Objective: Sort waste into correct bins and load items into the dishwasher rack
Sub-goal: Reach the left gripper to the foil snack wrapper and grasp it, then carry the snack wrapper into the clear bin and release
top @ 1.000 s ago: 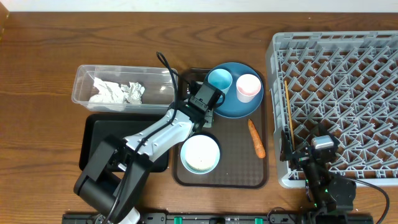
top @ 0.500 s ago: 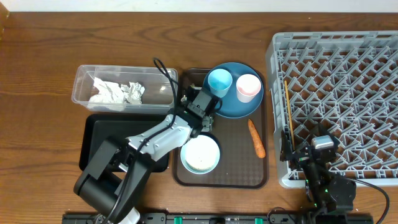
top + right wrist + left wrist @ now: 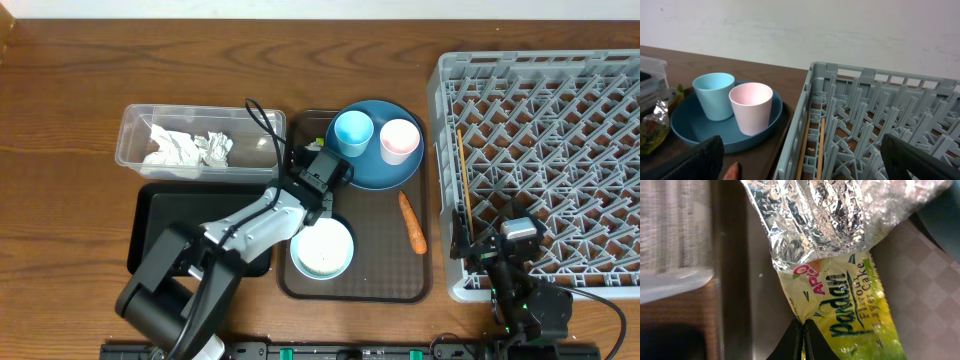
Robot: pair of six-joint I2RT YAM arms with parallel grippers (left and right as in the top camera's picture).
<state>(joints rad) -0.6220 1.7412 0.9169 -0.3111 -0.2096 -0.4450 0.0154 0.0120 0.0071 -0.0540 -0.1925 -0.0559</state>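
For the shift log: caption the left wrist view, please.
Left gripper pinching the yellow-green pandan layer cake wrapper, its silver foil end splayed, over the brown tray.

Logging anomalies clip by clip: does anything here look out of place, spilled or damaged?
Nothing spilled. The wrapper, pinched in the left gripper, has crumpled foil splaying from its open end. A carrot lies loose on the brown tray, beside the plate.
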